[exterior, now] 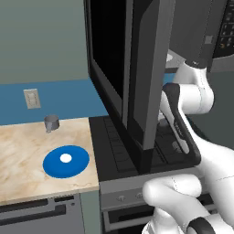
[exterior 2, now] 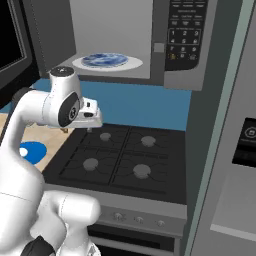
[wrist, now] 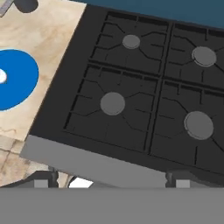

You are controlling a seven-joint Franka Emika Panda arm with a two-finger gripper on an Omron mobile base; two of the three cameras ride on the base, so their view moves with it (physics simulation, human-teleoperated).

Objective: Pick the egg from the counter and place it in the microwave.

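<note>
On the far left, at the back edge of the counter (exterior: 27, 151), stands a small grey cup (exterior: 51, 122), close to a pale wall switch (exterior: 32, 98) on the blue wall behind it. Nearer the front edge of the counter and close to its right edge lies a flat blue plate (exterior: 66, 161). The egg (exterior: 66, 158) is a tiny white ball, and it sits in the middle of the blue plate. In the hand view the plate shows at the left edge, with a bit of the egg (wrist: 2, 76) on it.

Just right of the counter is the black stove top (exterior 2: 120, 160) with 4 round grey burners. The robot's gripper (wrist: 111, 178) hangs above the front edge of the stove top, well apart from the egg. Its 2 dark tips are spread wide and there is nothing between them.

Above the stove is the microwave (exterior 2: 187, 40). Its door (exterior: 137, 68) is swung open toward the left. Inside, on the grey floor, lies a white round tray (exterior 2: 107, 62) with a blue patterned dish on it. The button panel is on the right side of the microwave.
</note>
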